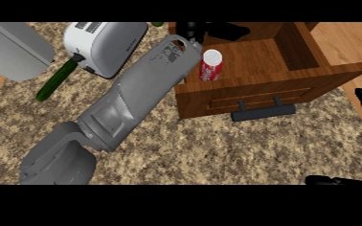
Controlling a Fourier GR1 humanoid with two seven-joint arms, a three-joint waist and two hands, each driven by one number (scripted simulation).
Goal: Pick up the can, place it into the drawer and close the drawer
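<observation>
Now my left robot hand (192,29) is hovering over the open drawer (247,90), fingers spread and holding nothing; the can (210,64) is standing upright inside it.

We are seeing the red can (211,65) standing upright inside the open wooden drawer (240,96), near its left front corner.

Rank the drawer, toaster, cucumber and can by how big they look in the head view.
1. drawer
2. toaster
3. cucumber and can: unsure. The cucumber is longer but thinner, the can shorter and wider.
</observation>
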